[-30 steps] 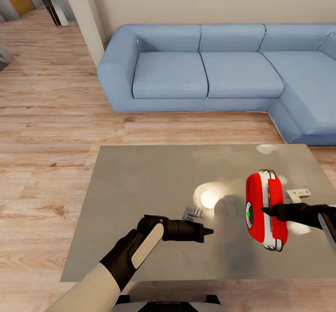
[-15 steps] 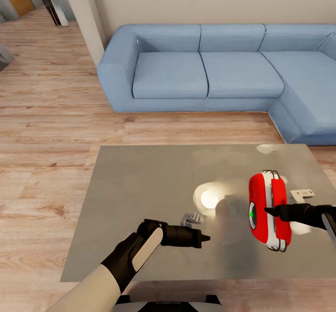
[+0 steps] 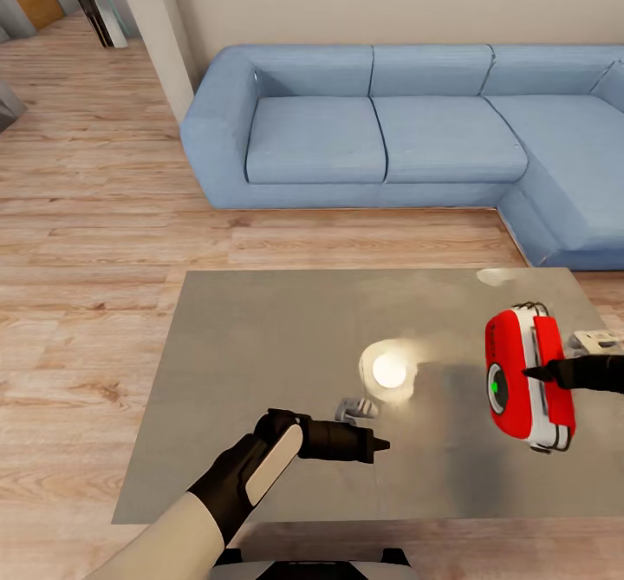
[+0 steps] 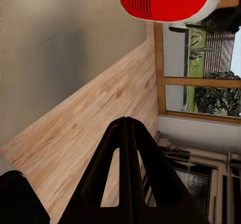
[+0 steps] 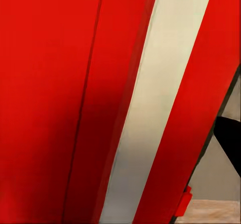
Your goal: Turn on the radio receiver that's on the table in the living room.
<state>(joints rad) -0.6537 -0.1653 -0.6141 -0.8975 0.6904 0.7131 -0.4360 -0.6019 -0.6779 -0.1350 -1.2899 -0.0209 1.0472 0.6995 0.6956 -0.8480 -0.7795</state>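
At the table's (image 3: 260,346) right edge, right jaws (image 3: 530,373) touch the radio receiver (image 3: 527,379) — tips closed.

The head camera looks down from high up over the table (image 3: 260,346), toward the sofa (image 3: 390,129). The left wrist camera looks low across the table at the radio (image 4: 168,0). The right wrist camera sits very close against the radio, which all three views share.

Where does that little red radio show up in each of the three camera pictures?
Head view: the radio receiver is in the air over the right of the table, the right end effector holding it.
Left wrist view: its red body lies at the upper edge.
Right wrist view: very close, red with a white stripe.
Shared landmark: the table.
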